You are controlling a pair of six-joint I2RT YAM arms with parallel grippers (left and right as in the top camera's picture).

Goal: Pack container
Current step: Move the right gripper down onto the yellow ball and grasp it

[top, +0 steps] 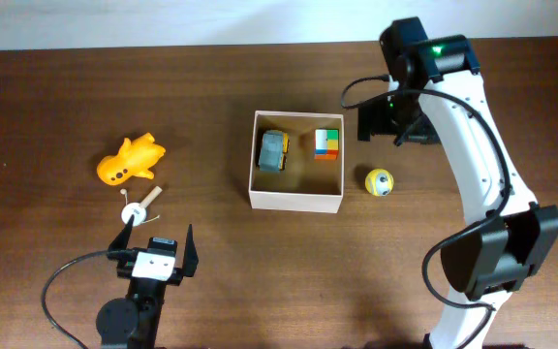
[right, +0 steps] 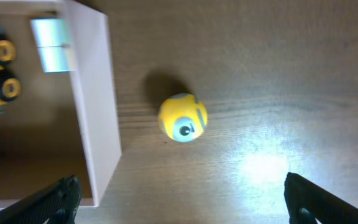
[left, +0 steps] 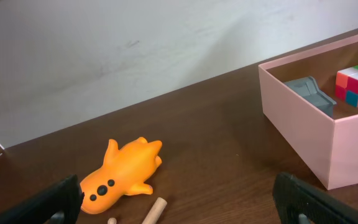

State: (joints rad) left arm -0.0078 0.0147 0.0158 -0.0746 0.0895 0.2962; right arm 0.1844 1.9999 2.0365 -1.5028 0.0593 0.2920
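The container [top: 295, 201], a shallow square box with pale pink walls and a tan floor, sits mid-table. Inside lie a grey-and-yellow toy truck [top: 274, 151] and a colourful cube [top: 327, 143]. A yellow ball [top: 379, 181] rests on the table just right of the box. My right gripper [top: 387, 131] hovers open above that spot, and its wrist view shows the ball [right: 183, 117] ahead of the gripper [right: 182, 199], beside the container wall [right: 95, 106]. My left gripper [top: 156, 247] stands open near the front edge. In its wrist view the gripper [left: 179, 202] faces an orange toy [left: 122, 173].
The orange toy [top: 130, 161] lies at the left. A small wooden peg with a white disc [top: 139, 208] sits between it and my left gripper, and the peg [left: 155, 210] shows low in the left wrist view. The container [left: 328, 134] stands to the right there.
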